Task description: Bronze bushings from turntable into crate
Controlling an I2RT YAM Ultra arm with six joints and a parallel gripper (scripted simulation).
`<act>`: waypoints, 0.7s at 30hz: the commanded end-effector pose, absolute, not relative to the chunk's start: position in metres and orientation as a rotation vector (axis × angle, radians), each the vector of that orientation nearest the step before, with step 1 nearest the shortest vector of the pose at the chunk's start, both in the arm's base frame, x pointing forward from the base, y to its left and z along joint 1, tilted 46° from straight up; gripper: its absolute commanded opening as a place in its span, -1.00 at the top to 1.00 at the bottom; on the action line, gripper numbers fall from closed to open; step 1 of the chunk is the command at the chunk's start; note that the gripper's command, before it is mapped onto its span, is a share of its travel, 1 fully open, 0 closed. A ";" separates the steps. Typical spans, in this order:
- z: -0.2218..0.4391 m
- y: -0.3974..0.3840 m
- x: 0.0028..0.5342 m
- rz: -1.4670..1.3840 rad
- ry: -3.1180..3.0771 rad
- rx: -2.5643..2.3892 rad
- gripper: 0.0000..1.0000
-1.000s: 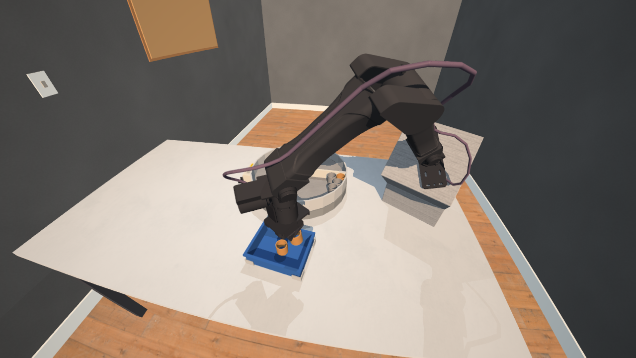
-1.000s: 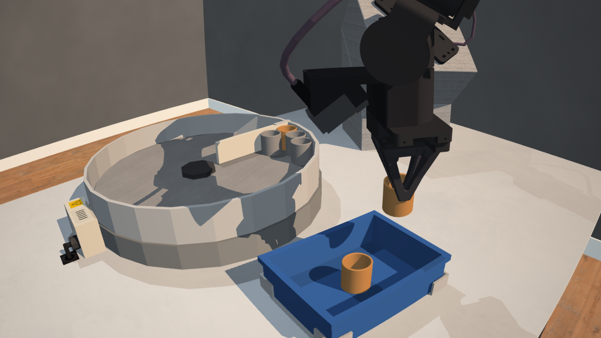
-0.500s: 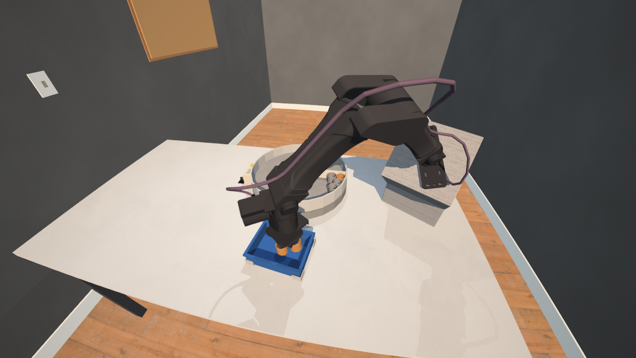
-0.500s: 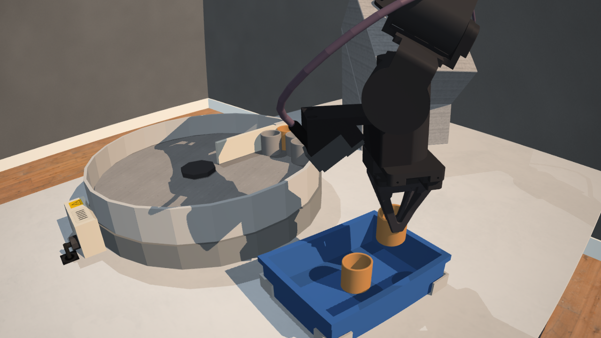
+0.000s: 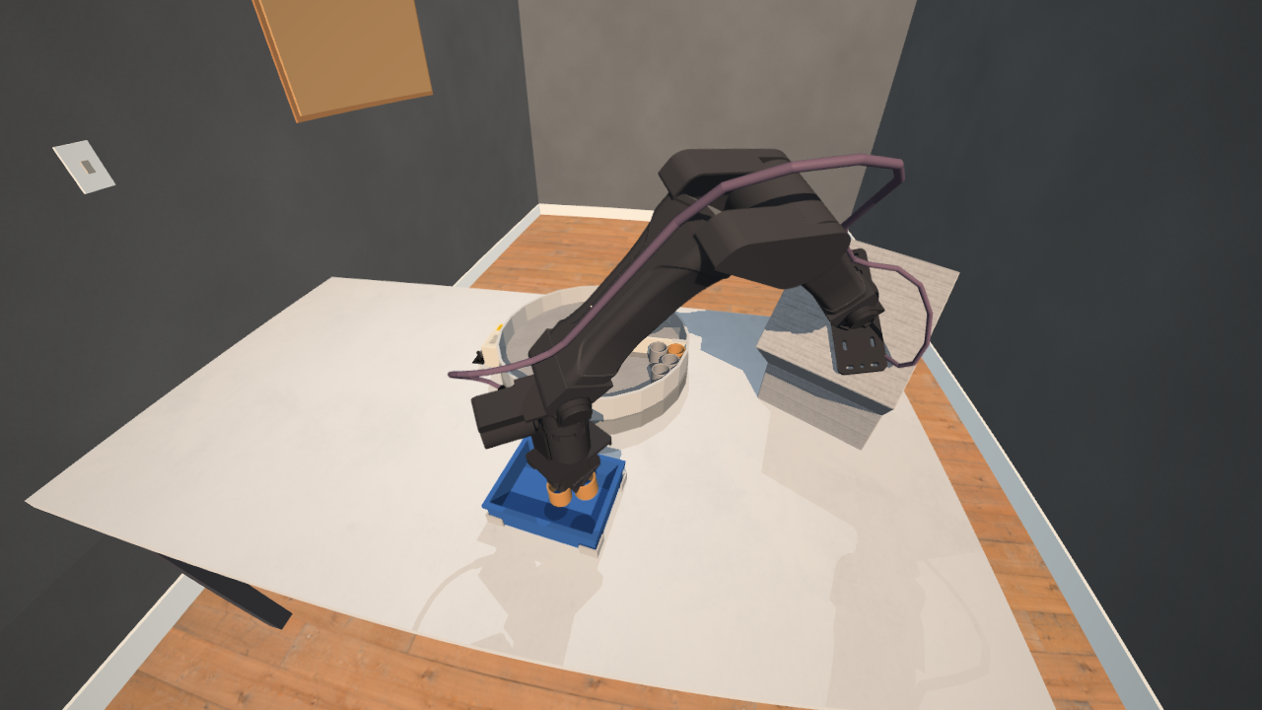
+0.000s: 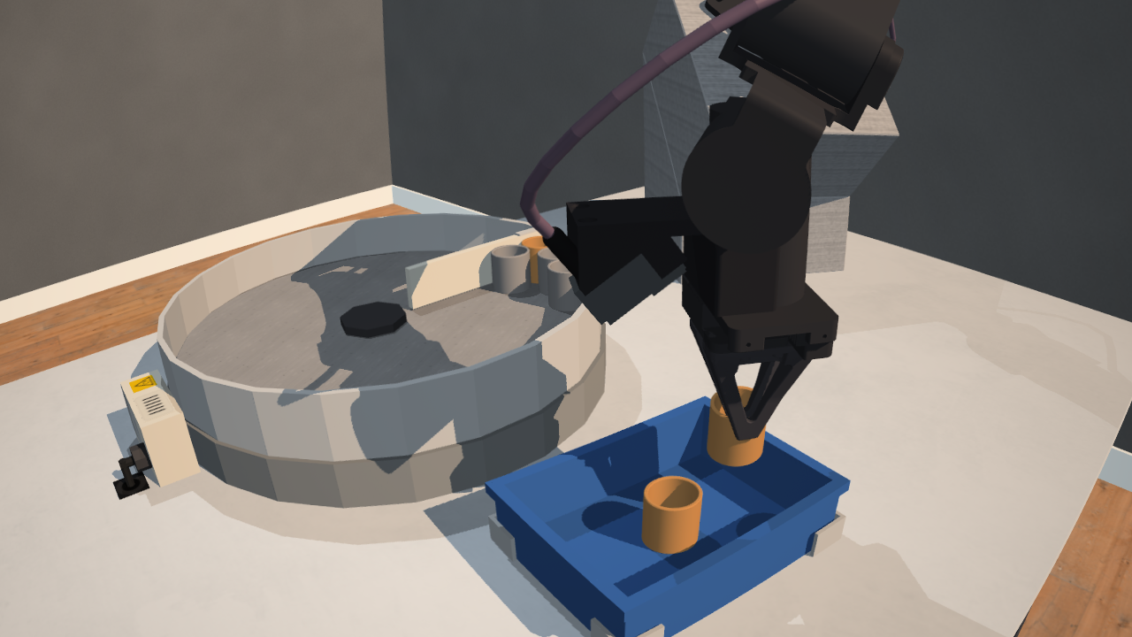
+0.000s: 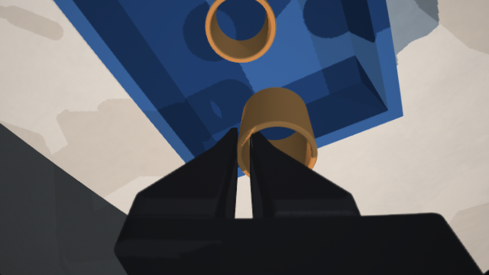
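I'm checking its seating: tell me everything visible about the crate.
The crate is blue, rectangular, open-topped, plastic-looking, with sloping inner walls. It looks level on the table, seated within pale corner guides. One bronze bushing stands upright inside; the pincer holds another at one end. Whether that one touches the crate is unclear.

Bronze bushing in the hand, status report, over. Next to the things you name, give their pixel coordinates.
Black hand (image 5: pixel 572 485) (image 6: pixel 746 432) (image 7: pixel 244 138) shut on cylindrical bronze bushing's (image 5: pixel 587 487) (image 6: pixel 734 445) (image 7: pixel 276 107) wall. Bushing over blue rectangular crate (image 5: pixel 507 472) (image 6: pixel 554 546) (image 7: pixel 395 95). Nothing visibly blocking descent.
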State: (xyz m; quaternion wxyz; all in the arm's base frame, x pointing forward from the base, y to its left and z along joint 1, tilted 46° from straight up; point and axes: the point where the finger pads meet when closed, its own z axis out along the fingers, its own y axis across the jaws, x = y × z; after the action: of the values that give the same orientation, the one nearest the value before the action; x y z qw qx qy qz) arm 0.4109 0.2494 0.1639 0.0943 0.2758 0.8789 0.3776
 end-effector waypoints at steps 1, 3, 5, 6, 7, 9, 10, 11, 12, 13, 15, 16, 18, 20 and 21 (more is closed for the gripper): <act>0.186 0.243 0.423 1.138 2.534 0.815 1.00; 0.186 0.243 0.423 1.138 2.534 0.815 1.00; 0.186 0.243 0.423 1.138 2.534 0.815 1.00; 0.186 0.243 0.423 1.138 2.534 0.815 1.00; 0.186 0.243 0.423 1.138 2.534 0.815 1.00; 0.186 0.243 0.423 1.138 2.534 0.815 1.00; 0.186 0.243 0.423 1.138 2.534 0.815 1.00; 0.186 0.243 0.423 1.138 2.534 0.815 1.00; 0.186 0.243 0.423 1.138 2.534 0.815 1.00; 0.186 0.243 0.423 1.138 2.534 0.815 1.00; 0.186 0.243 0.423 1.138 2.534 0.815 1.00; 0.186 0.243 0.423 1.138 2.534 0.815 1.00; 0.184 0.243 0.425 1.137 2.535 0.813 1.00; 0.184 0.243 0.425 1.137 2.535 0.813 1.00; 0.181 0.243 0.426 1.133 2.540 0.814 1.00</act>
State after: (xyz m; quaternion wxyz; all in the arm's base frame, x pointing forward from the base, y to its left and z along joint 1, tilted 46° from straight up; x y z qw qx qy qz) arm 0.4112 0.2495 0.1642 0.0951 0.2755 0.8787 0.3781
